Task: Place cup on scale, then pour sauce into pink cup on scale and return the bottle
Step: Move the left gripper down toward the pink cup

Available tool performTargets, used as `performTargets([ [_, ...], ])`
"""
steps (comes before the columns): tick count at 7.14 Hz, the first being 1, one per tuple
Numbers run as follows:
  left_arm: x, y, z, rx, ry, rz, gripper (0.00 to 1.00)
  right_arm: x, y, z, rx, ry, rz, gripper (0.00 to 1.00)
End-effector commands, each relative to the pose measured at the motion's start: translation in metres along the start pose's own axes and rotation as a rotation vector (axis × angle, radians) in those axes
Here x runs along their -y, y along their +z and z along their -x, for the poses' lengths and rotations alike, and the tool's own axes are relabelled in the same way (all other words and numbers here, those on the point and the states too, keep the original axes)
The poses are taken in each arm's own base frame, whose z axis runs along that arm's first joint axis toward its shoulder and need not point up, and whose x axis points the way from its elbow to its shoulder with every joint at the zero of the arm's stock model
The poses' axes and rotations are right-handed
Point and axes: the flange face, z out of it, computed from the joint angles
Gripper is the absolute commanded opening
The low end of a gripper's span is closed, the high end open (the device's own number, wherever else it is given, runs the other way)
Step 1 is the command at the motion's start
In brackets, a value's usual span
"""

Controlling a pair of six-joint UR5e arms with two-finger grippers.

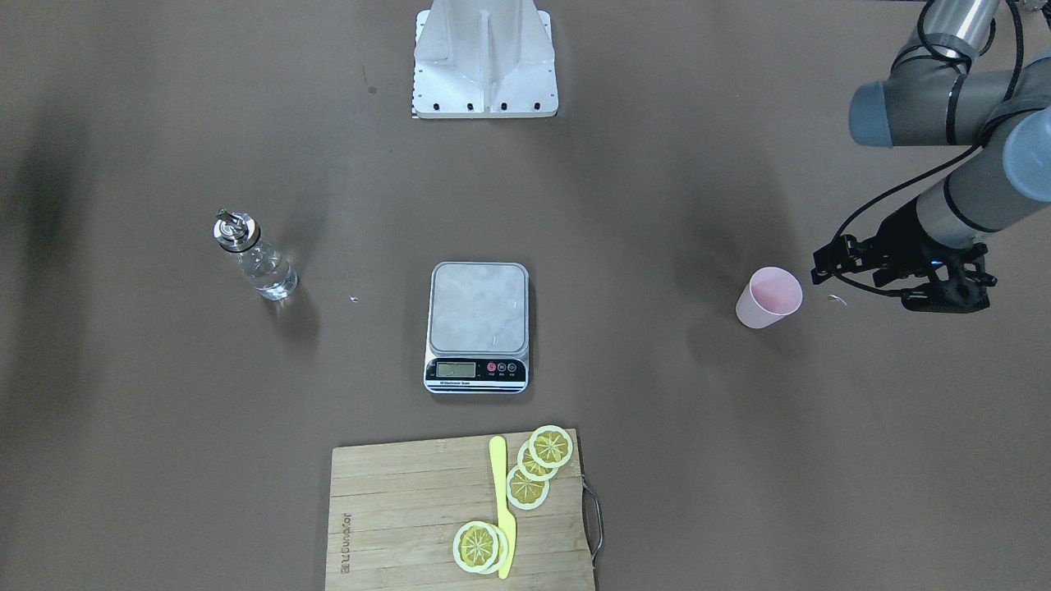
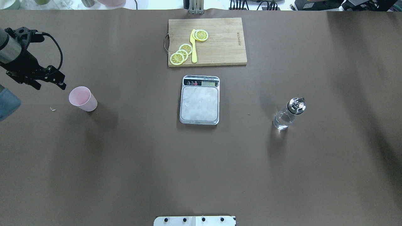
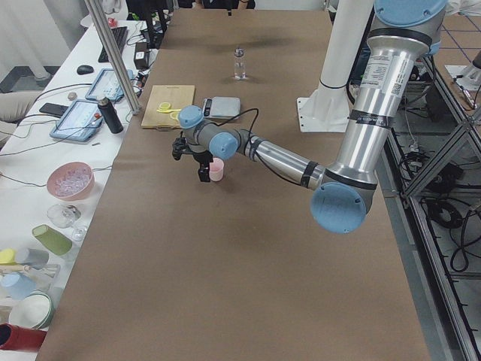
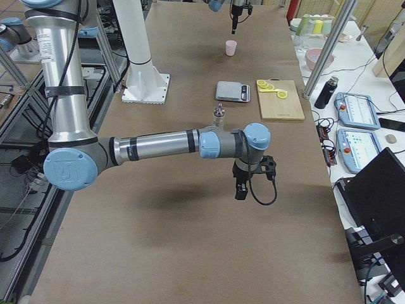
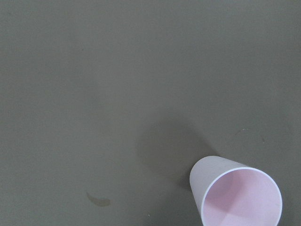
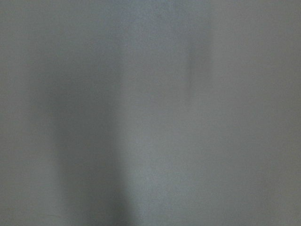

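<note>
The pale-pink cup [image 2: 82, 98] stands upright on the brown table at the far left of the overhead view; it fills the lower right corner of the left wrist view [image 5: 240, 195]. My left gripper [image 2: 50, 84] hovers just beside it, further left, open and holding nothing. At the table's centre lies the steel scale [image 2: 199, 103], its platform bare. The clear glass bottle [image 2: 288, 113] with a silver spout stands to the right, with clear sauce inside. My right gripper [image 4: 240, 190] hangs over bare table near the bottle [image 4: 218, 117]; I cannot tell if it is open or shut.
A wooden cutting board [image 2: 220, 47] with lemon slices [image 2: 181, 54] and a yellow knife [image 2: 193, 47] lies just beyond the scale. The robot's white base [image 1: 484, 57] stands on the near side. A small white scrap [image 2: 52, 109] lies left of the cup.
</note>
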Motion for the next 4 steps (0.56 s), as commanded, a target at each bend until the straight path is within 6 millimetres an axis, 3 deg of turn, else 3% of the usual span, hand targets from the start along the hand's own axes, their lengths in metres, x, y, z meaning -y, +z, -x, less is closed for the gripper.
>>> performTargets([
  [1,0.001,0.003,-0.015,-0.001,-0.049,0.0,0.98,0.0,0.001,-0.001,0.002,0.002,0.003,1.0],
  [3,-0.002,0.021,-0.038,-0.003,-0.062,0.029,0.97,0.0,0.0,0.0,0.001,0.0,0.0,1.0],
  [4,0.0,0.023,-0.038,-0.003,-0.064,0.032,0.88,0.0,0.0,0.0,0.002,0.0,0.0,1.0],
])
